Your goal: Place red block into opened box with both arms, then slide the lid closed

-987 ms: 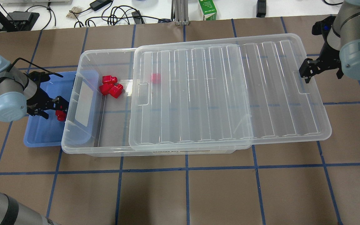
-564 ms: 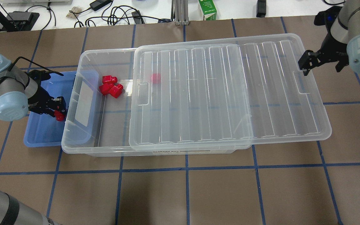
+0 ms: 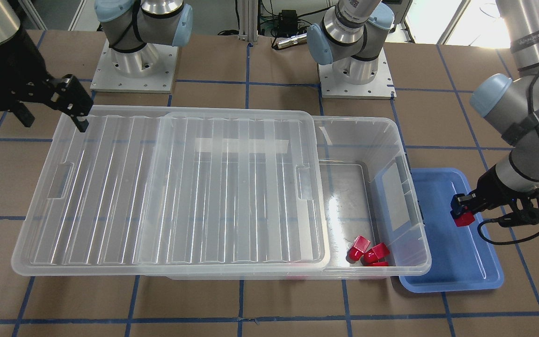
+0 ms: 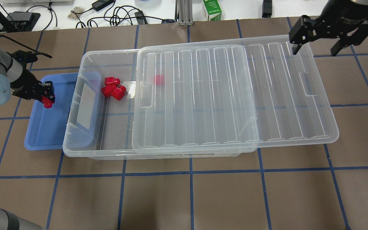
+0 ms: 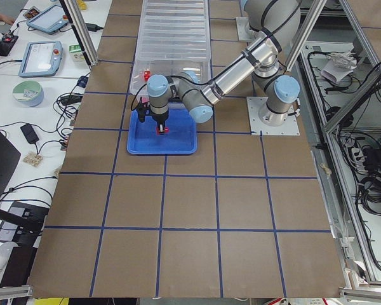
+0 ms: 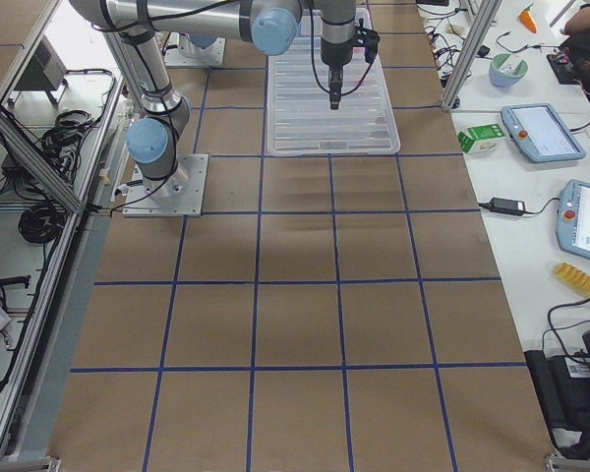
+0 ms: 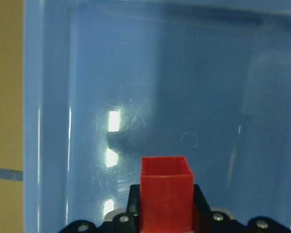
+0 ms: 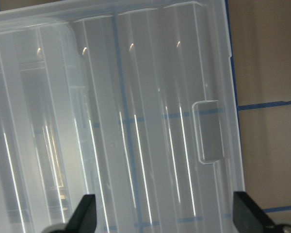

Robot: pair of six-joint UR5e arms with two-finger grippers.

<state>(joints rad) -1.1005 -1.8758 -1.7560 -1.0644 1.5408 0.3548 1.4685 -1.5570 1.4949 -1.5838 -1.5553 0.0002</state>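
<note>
My left gripper (image 4: 47,97) is shut on a red block (image 4: 47,103) and holds it above the blue tray (image 4: 43,134). The left wrist view shows that red block (image 7: 166,191) between the fingers with the tray floor below. The clear box (image 4: 75,150) stands open at its left end. The ribbed lid (image 4: 235,95) rests over the remainder and overhangs the right end. Three red blocks (image 4: 113,88) lie in the open part, and one more (image 4: 159,80) shows through the lid. My right gripper (image 4: 314,49) hangs open over the lid's far right corner, holding nothing.
The blue tray (image 3: 456,276) butts against the box's open end. Cables, a green carton (image 4: 212,10) and other gear sit on the white bench past the far table edge. The arm bases (image 3: 134,61) stand on the robot's side of the box.
My left gripper has closed on the red block, lifted it from the tray floor and moved away from the box wall. The right gripper has risen and swung toward the lid's far corner.
</note>
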